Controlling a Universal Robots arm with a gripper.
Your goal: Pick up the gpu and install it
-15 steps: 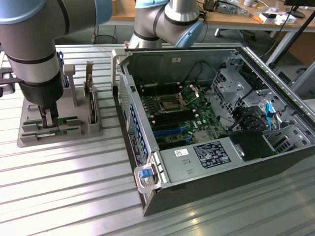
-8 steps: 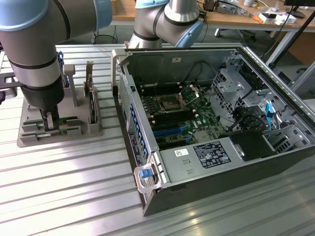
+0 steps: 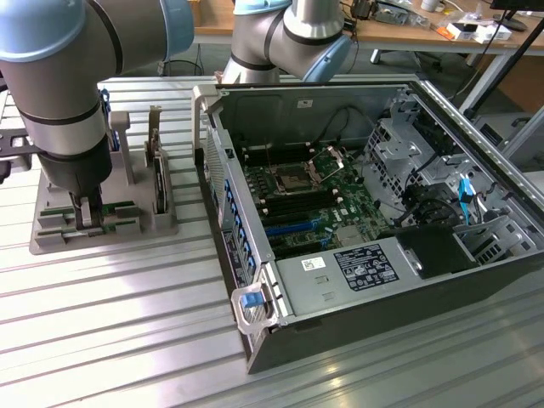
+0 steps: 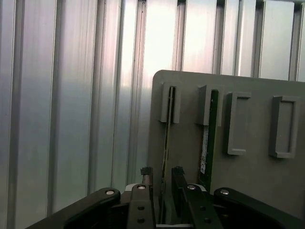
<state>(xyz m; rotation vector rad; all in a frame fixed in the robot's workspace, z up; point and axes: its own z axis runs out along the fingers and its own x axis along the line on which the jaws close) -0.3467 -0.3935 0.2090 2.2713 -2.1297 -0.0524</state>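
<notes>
I've got gripper (image 4: 161,172) jaws apart, straddling gpu (image 4: 167,129) in grey holder's (image 4: 252,186) edge slot; nothing gripped yet, install not started.

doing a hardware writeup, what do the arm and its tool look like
The arm is built of thick silver-grey tubes with light blue caps on the joints and a black ring near the wrist. The tool is black, with two slim fingers on jointed links fastened by small silver pins.
</notes>
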